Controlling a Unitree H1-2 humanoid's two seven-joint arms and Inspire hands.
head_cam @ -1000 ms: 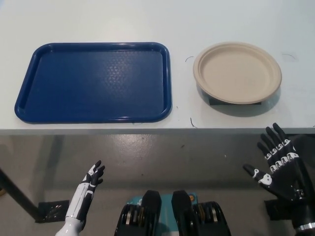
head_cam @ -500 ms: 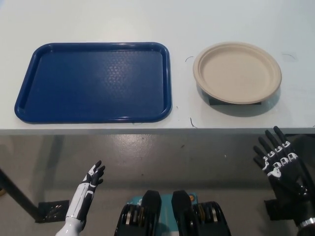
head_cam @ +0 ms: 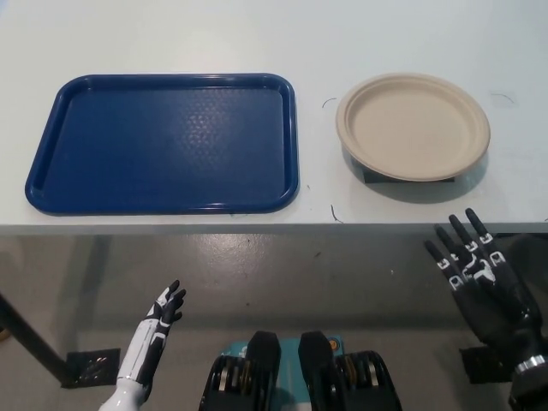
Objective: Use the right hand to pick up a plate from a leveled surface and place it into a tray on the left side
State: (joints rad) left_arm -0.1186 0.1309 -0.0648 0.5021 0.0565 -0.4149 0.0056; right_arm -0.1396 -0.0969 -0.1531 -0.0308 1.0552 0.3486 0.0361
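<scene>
- The right hand [head_cam: 478, 278] is at the lower right of the picture, about 4 o'clock from the centre, mostly below the near edge of the table [head_cam: 171, 34] and over the grey floor [head_cam: 282, 274].
- It is released and holds nothing: its fingers [head_cam: 446, 257] are spread apart and point up and a little to the left, toward 11 o'clock, with the longest fingertips just past the table edge.
- Its back faces the camera, with white marks on the black fingers; the black forearm runs down from it to the bottom right corner, toward 5 o'clock.
- The plate [head_cam: 413, 126] is beige and round, and sits on the table at about 2 o'clock from the centre, up and a little left from the right hand at its 11 o'clock, and well apart from it.
- The plate rests on a dark stand [head_cam: 377, 176] that lifts it off the table; only a bit of the stand shows under its near rim, along with a shadow.
- The tray [head_cam: 51, 184] is blue, rectangular with rounded corners, and lies flat on the table at 9 o'clock from the plate, near it but not touching.
- The left hand [head_cam: 163, 312] rests at the lower left, about 7 o'clock from the centre, below the table edge and over the floor.
- It is also released and holds nothing; its fingers point up toward 1 o'clock, close together but uncurled, and the white forearm drops to the bottom edge.
</scene>
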